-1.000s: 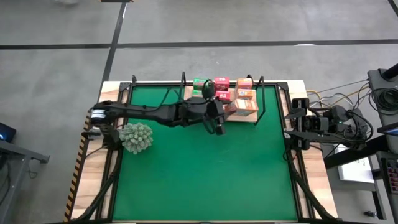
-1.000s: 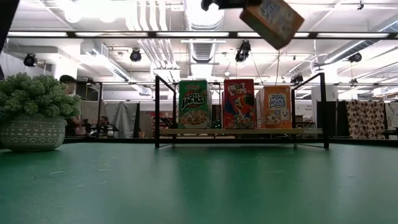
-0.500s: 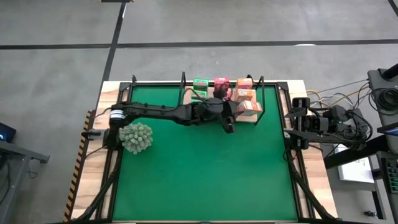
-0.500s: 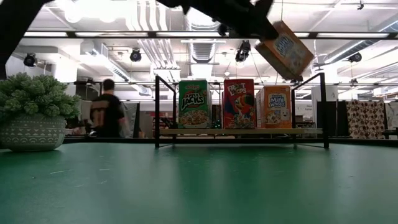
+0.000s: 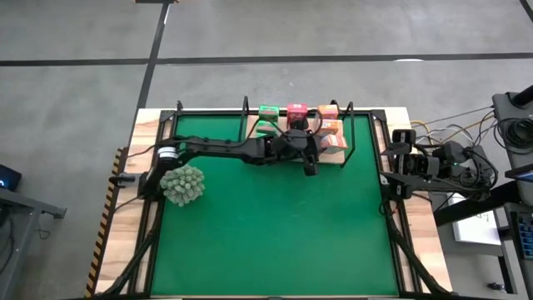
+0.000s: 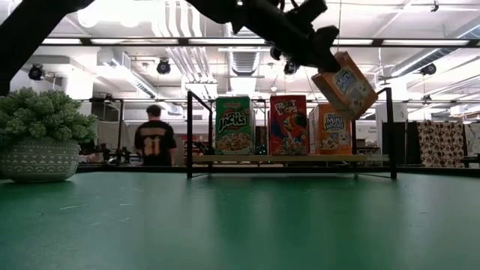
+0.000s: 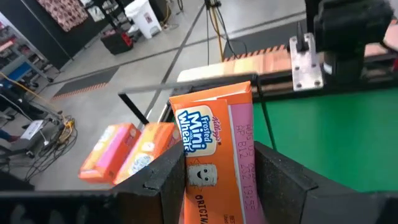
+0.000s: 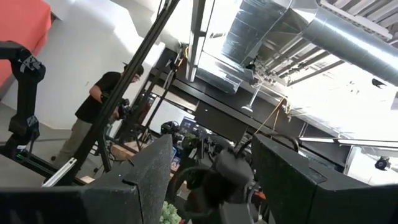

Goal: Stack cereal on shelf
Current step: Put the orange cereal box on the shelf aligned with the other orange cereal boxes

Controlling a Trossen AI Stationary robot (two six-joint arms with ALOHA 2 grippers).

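My left gripper [image 6: 313,54] is shut on an orange cereal box [image 6: 345,81], above the right end of the shelf [image 6: 289,159]. The shelf, a light wooden board with black wire uprights, stands at the table's far edge [image 5: 296,125]. A green box [image 6: 234,125], a pink-red box [image 6: 288,125] and an orange box [image 6: 331,129] stand upright on it in front, with more behind them. In the high view my left gripper [image 5: 310,157] is at the shelf's near right side. My right gripper [image 8: 217,174] is open, parked at the table's right edge [image 5: 401,162]. My left gripper pinches the orange box between its two fingers [image 7: 168,180] near one end [image 7: 211,186]; the rest sticks out past the fingertips. In the low view the box hangs tilted below the gripper, held by its upper end [image 6: 328,71], lifted clear of shelf and table.
A grey-green spiky plant in a patterned pot [image 5: 181,183] stands near the table's left edge, beside the left arm's base. The green mat [image 5: 275,225] in front of the shelf is bare. A person [image 6: 155,142] walks in the room behind.
My left gripper has moved toward the table's right edge, to the shelf's right end, and has come down; the orange box has stayed tilted in its hold and now hangs just above the shelf's orange box. A person has walked into view behind the table.
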